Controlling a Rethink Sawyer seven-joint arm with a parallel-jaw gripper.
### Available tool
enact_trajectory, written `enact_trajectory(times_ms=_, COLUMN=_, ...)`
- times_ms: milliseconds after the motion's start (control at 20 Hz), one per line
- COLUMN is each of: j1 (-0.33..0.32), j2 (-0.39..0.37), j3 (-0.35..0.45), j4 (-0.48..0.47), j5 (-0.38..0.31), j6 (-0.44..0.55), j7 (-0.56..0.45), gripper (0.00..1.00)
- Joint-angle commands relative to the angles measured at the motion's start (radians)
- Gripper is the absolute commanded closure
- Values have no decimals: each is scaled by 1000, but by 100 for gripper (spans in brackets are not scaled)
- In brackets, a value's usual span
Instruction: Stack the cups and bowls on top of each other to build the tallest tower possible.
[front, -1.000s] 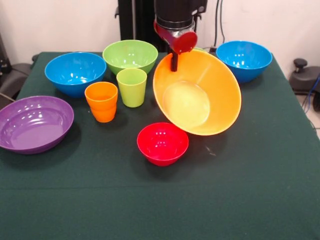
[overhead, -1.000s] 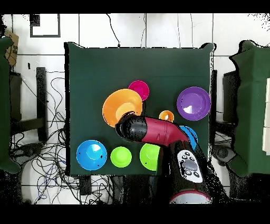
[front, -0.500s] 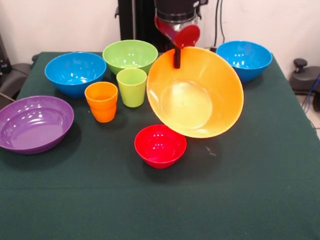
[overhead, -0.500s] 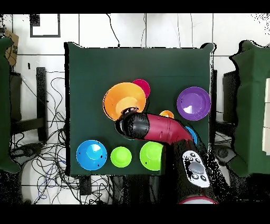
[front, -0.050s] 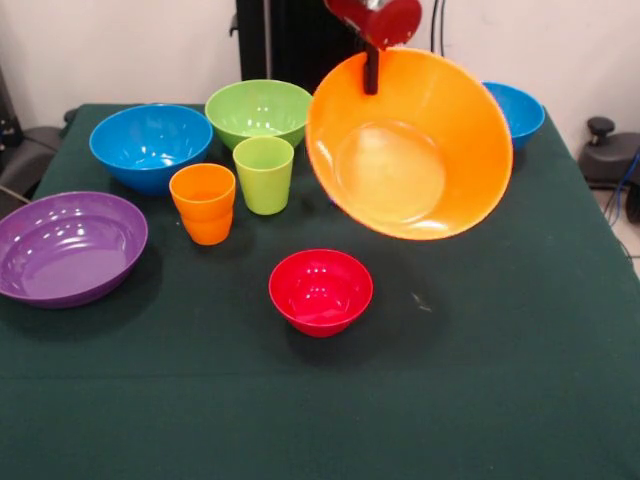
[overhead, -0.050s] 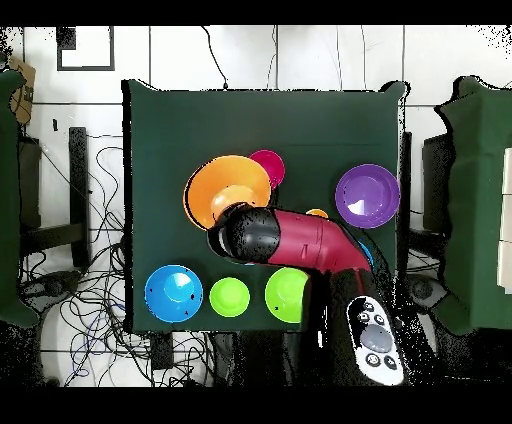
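My gripper (front, -0.050s: 371, 82) is shut on the far rim of the big orange bowl (front, -0.050s: 410, 150), which hangs tilted in the air with its opening facing the front. One black finger (front, -0.050s: 371, 70) shows inside the rim. On the table below it, to the left, sits the small red bowl (front, -0.050s: 320, 290). The orange cup (front, -0.050s: 203, 203) and the lime green cup (front, -0.050s: 264, 174) stand upright side by side. From overhead, the arm (overhead, -0.050s: 290, 238) covers the gripper, and the orange bowl (overhead, -0.050s: 222, 188) lies beside the red bowl (overhead, -0.050s: 268, 166).
The purple bowl (front, -0.050s: 68, 247) sits at the left edge, with a blue bowl (front, -0.050s: 150, 145) and a large green bowl (front, -0.050s: 259, 110) behind the cups. Another blue bowl (front, -0.050s: 520, 108) is partly hidden behind the orange one. Overhead shows a small green bowl (overhead, -0.050s: 230, 297).
The gripper has risen with the orange bowl, which has come off the table and moved up and to the right. The red bowl shifted slightly left early on.
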Motion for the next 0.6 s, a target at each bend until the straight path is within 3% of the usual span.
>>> enact_trajectory(times_ms=50, j1=-21, j2=11, j3=101, j4=-79, j5=-23, j6=83, j7=-145, gripper=100)
enact_trajectory(times_ms=400, j1=-15, j2=162, j3=69, j4=-165, j5=-139, j6=-95, j7=-139, gripper=100)
enact_trajectory(times_ms=600, j1=-35, j2=164, j3=82, j4=-165, j5=-151, j6=-95, j7=-155, gripper=100)
